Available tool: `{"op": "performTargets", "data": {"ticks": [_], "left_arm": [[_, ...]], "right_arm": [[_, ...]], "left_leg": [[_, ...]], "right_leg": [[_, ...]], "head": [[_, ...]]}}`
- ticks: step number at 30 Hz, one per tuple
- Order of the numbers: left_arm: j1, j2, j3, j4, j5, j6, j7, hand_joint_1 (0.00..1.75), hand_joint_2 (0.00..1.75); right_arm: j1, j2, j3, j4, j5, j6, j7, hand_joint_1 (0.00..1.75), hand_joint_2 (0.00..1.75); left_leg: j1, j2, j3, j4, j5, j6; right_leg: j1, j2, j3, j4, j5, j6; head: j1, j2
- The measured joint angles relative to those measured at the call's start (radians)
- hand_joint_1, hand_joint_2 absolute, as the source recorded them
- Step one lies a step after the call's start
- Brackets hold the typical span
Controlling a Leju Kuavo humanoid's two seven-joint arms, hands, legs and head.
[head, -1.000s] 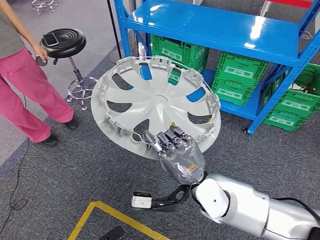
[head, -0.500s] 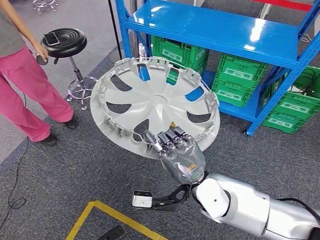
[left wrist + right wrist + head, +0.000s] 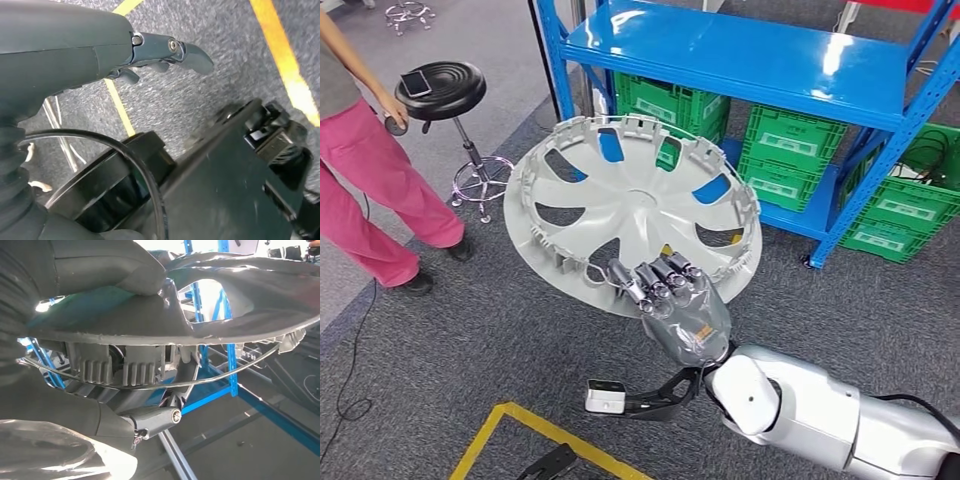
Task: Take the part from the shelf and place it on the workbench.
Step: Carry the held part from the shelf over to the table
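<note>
Silver hubcap (image 3: 633, 215) gripped at its near rim by the right hand (image 3: 682, 315); left hand (image 3: 166, 52) holds nothing, fingers apart

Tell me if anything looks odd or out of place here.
Nothing looks damaged or spilled. The right hand holds the hubcap by its near rim alone, so the wide disc hangs out tilted over the carpet, a grip that may be shaky. A phone lies loose on the stool beside a person.
</note>
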Motion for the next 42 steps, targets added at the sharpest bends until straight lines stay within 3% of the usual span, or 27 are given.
{"op": "performTargets", "data": {"ticks": [1, 3, 5, 8, 14, 16, 19, 23, 26, 28, 30, 31, 32, 33, 36, 38, 40, 42], "left_arm": [[0.001, -0.001, 0.000, 0.000, 0.000, 0.000, 0.001, 0.00, 1.75], [0.004, -0.004, 0.000, 0.000, 0.000, -0.001, 0.002, 0.00, 1.75], [0.005, -0.007, 0.000, 0.000, 0.000, -0.001, 0.001, 0.00, 1.75], [0.006, -0.008, 0.000, 0.000, 0.000, 0.000, 0.001, 0.00, 1.75], [0.005, -0.008, 0.000, 0.000, 0.000, 0.000, 0.001, 0.00, 1.75], [0.005, -0.007, 0.000, 0.000, 0.000, 0.000, 0.001, 0.00, 1.75], [0.005, -0.005, 0.000, 0.000, 0.000, 0.000, 0.001, 0.00, 1.75], [0.005, -0.002, 0.000, 0.000, -0.001, 0.000, 0.001, 0.00, 1.75], [0.005, 0.001, 0.000, 0.000, -0.002, 0.000, 0.001, 0.00, 1.75], [0.006, 0.000, 0.000, 0.000, -0.003, -0.001, 0.001, 0.00, 1.75], [0.007, 0.000, 0.000, 0.000, -0.004, -0.002, 0.001, 0.00, 1.75], [0.007, 0.000, 0.000, 0.000, -0.005, -0.002, 0.000, 0.00, 1.75], [0.008, 0.000, 0.000, 0.000, -0.005, -0.003, 0.000, 0.00, 1.75], [0.008, 0.000, 0.000, 0.000, -0.006, -0.003, 0.000, 0.00, 1.75], [0.004, 0.001, 0.000, 0.000, -0.009, -0.003, 0.000, 0.00, 1.75], [0.004, 0.001, 0.000, 0.000, -0.011, -0.004, -0.001, 0.00, 1.75], [0.004, -0.002, 0.000, 0.000, -0.012, -0.004, -0.002, 0.00, 1.75], [0.003, -0.002, -0.001, 0.000, -0.013, -0.004, -0.002, 0.00, 1.75]], "right_arm": [[0.000, 0.000, 0.000, 0.000, 0.000, 0.000, 0.000, 1.75, 1.75], [-0.001, 0.000, 0.000, 0.000, 0.000, 0.000, 0.000, 1.75, 1.75], [-0.001, 0.000, -0.001, 0.000, 0.000, 0.000, 0.000, 1.75, 1.75], [-0.001, 0.000, -0.002, 0.000, -0.001, 0.000, 0.000, 1.75, 1.75], [-0.002, 0.000, -0.002, 0.000, 0.000, 0.000, 0.000, 1.75, 1.75], [-0.002, 0.000, -0.002, 0.000, 0.000, 0.000, 0.000, 1.75, 1.75], [-0.002, 0.000, -0.002, 0.000, 0.000, 0.000, 0.000, 1.75, 1.75], [-0.002, 0.001, -0.002, 0.000, 0.000, 0.000, 0.000, 1.75, 1.75], [-0.002, 0.003, -0.002, 0.000, 0.000, 0.000, 0.000, 1.75, 1.75], [-0.003, 0.003, -0.002, 0.000, 0.000, 0.000, 0.000, 1.75, 1.75], [-0.002, 0.003, -0.001, 0.000, 0.001, 0.000, 0.000, 1.75, 1.75], [-0.001, 0.003, 0.001, 0.000, 0.001, 0.000, 0.000, 1.75, 1.75], [0.000, 0.003, 0.003, 0.000, 0.001, 0.000, 0.000, 1.75, 1.75], [0.001, 0.003, 0.005, 0.000, 0.001, 0.000, 0.000, 1.75, 1.75], [0.002, 0.003, 0.006, 0.000, 0.001, 0.000, 0.000, 1.75, 1.75], [0.001, 0.003, 0.006, 0.000, 0.001, 0.000, 0.000, 1.75, 1.75], [0.000, 0.003, 0.006, 0.001, 0.000, 0.000, 0.000, 1.75, 1.75], [-0.001, 0.004, 0.005, 0.001, 0.000, 0.000, 0.000, 1.75, 1.75]], "left_leg": [[0.001, 0.002, 0.023, -0.056, 0.028, -0.003], [0.004, 0.002, 0.049, -0.132, 0.044, 0.001], [0.004, -0.003, 0.049, -0.147, 0.035, 0.011], [0.003, -0.009, 0.047, -0.147, 0.039, 0.017], [-0.005, -0.010, 0.046, -0.147, 0.039, 0.026], [-0.008, -0.010, 0.046, -0.146, 0.039, 0.029], [-0.011, -0.009, 0.046, -0.145, 0.038, 0.031], [-0.013, -0.008, 0.046, -0.145, 0.039, 0.034], [-0.010, -0.006, 0.064, -0.179, 0.059, 0.053], [-0.005, -0.002, 0.080, -0.213, 0.077, 0.062], [-0.003, 0.000, 0.081, -0.219, 0.082, 0.062], [-0.001, 0.000, 0.080, -0.218, 0.082, 0.060], [0.003, 0.000, 0.080, -0.217, 0.082, 0.055], [0.008, -0.001, 0.080, -0.215, 0.081, 0.048], [0.025, -0.005, 0.077, -0.204, 0.074, 0.018], [0.032, -0.006, 0.072, -0.206, 0.078, -0.004], [0.035, -0.006, 0.073, -0.218, 0.085, -0.020], [0.032, -0.006, 0.075, -0.227, 0.094, -0.019]], "right_leg": [[0.003, 0.001, -0.002, 0.005, -0.002, 0.005], [0.009, 0.003, -0.014, 0.017, -0.004, 0.015], [0.012, 0.004, -0.025, 0.023, -0.003, 0.009], [0.013, 0.003, -0.025, 0.022, 0.004, -0.015], [0.009, 0.001, -0.020, 0.010, 0.011, -0.019], [0.006, 0.001, -0.020, 0.008, 0.011, -0.007], [0.001, 0.001, -0.019, 0.005, 0.010, 0.028], [0.000, 0.001, -0.020, 0.003, 0.012, 0.039], [-0.004, 0.000, -0.017, -0.009, 0.014, 0.054], [-0.004, 0.001, -0.043, 0.044, -0.026, 0.057], [-0.007, 0.002, -0.097, 0.168, -0.087, 0.059], [-0.010, 0.002, -0.120, 0.221, -0.104, 0.062], [-0.014, 0.001, -0.127, 0.242, -0.104, 0.066], [-0.018, 0.001, -0.114, 0.223, -0.085, 0.071], [-0.025, 0.005, -0.014, 0.045, -0.010, 0.084], [-0.016, 0.012, 0.017, -0.011, -0.003, 0.074], [-0.010, 0.013, 0.019, -0.022, 0.001, 0.054], [-0.014, 0.011, 0.019, -0.032, 0.006, 0.045]], "head": [[-0.001, 0.000], [-0.002, 0.000], [-0.002, 0.000], [-0.001, 0.000], [-0.002, 0.000], [-0.002, 0.000], [-0.002, 0.000], [-0.003, 0.000], [-0.002, 0.000], [0.000, 0.000], [0.001, 0.000], [0.001, 0.000], [0.001, 0.000], [0.000, 0.000], [0.000, 0.000], [0.001, 0.000], [0.002, 0.000], [-0.001, 0.000]]}}
